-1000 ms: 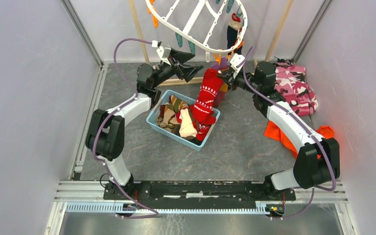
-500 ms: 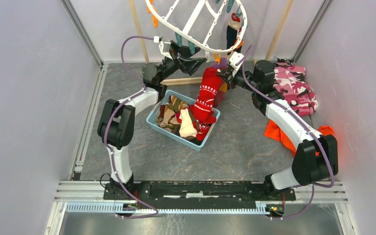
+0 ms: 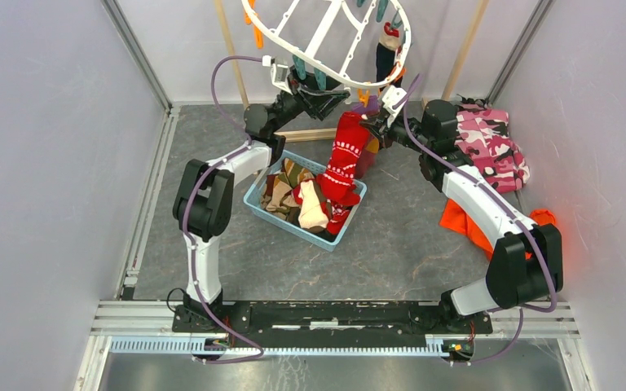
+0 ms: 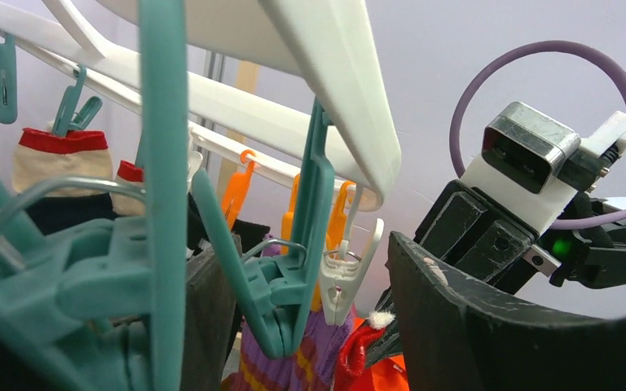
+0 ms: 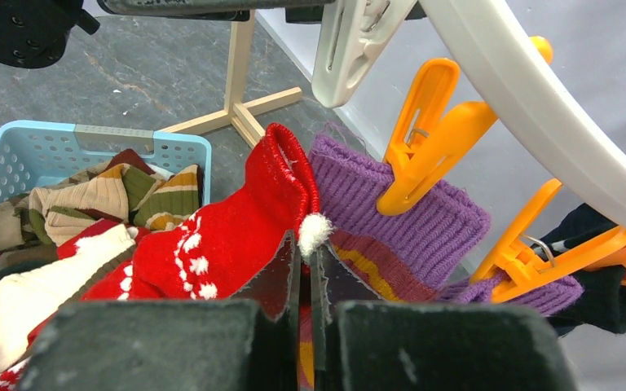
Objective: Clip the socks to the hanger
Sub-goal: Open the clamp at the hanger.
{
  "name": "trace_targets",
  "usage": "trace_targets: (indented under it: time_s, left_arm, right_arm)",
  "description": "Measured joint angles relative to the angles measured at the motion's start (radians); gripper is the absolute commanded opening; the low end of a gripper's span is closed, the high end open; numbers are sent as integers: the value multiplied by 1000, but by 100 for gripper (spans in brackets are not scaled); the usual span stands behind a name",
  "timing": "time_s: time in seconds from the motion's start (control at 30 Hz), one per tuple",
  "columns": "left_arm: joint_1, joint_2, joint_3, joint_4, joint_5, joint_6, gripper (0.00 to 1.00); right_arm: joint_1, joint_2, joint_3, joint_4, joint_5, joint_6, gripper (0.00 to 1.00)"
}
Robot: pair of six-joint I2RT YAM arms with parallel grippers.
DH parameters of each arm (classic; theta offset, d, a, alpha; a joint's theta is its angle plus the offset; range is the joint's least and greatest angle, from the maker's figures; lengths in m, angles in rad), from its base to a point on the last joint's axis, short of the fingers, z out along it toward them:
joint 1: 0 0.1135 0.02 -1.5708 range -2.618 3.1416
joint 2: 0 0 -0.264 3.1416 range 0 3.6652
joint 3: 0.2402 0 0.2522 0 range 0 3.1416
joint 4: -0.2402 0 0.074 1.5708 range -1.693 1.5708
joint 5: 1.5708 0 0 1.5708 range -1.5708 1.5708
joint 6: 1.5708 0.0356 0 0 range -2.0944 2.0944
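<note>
The white hanger [image 3: 326, 41] hangs at the back with teal and orange clips. My right gripper [image 3: 372, 126] is shut on the cuff of a red sock with white patterns [image 3: 344, 159], which hangs down into the basket. In the right wrist view the gripper [image 5: 304, 261] pinches the red sock [image 5: 212, 244] beside a purple striped sock [image 5: 407, 212] held by an orange clip [image 5: 424, 138]. My left gripper [image 3: 326, 94] is open under the hanger rim. In the left wrist view its gripper [image 4: 318, 318] straddles a teal clip [image 4: 281, 301] and a white clip [image 4: 341, 281].
A blue basket [image 3: 304, 198] with several socks stands mid-floor. A pink camouflage garment [image 3: 493, 147] and an orange cloth [image 3: 465, 224] lie at the right. The wooden rack's foot [image 5: 240, 106] stands behind the basket. A dark sock [image 3: 387, 53] hangs clipped on the hanger.
My left gripper has risen and moved right, up to the hanger rim and around the teal clip. My right gripper has held still with the red sock.
</note>
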Motion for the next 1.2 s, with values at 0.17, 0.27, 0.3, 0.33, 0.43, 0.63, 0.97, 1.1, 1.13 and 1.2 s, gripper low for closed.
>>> trace_targets:
  time_s: [0.17, 0.27, 0.3, 0.33, 0.43, 0.63, 0.97, 1.1, 1.13, 1.2]
  left_arm:
    - [-1, 17, 20, 9, 4, -24, 72]
    - [-3, 20, 32, 15, 4, -35, 72]
    - [-5, 21, 34, 19, 4, -41, 72]
    - [-6, 21, 36, 19, 4, -43, 72]
    - [-12, 29, 46, 27, 3, -50, 71]
    - [-28, 47, 51, 40, 4, -63, 67]
    - [-36, 73, 94, 40, 4, -83, 62]
    - [-38, 79, 107, 40, 4, -96, 56]
    - [-38, 80, 108, 40, 4, -100, 53]
    - [-39, 82, 112, 40, 4, -107, 46]
  right_arm:
    - [0, 0, 2, 0, 0, 0, 0]
    - [0, 0, 2, 0, 0, 0, 0]
    - [0, 0, 2, 0, 0, 1, 0]
    - [0, 0, 2, 0, 0, 1, 0]
    - [0, 0, 2, 0, 0, 4, 0]
    - [0, 0, 2, 1, 0, 8, 0]
    - [0, 0, 2, 1, 0, 8, 0]
    - [0, 0, 2, 1, 0, 8, 0]
    - [0, 0, 2, 1, 0, 8, 0]
    - [0, 0, 2, 1, 0, 8, 0]
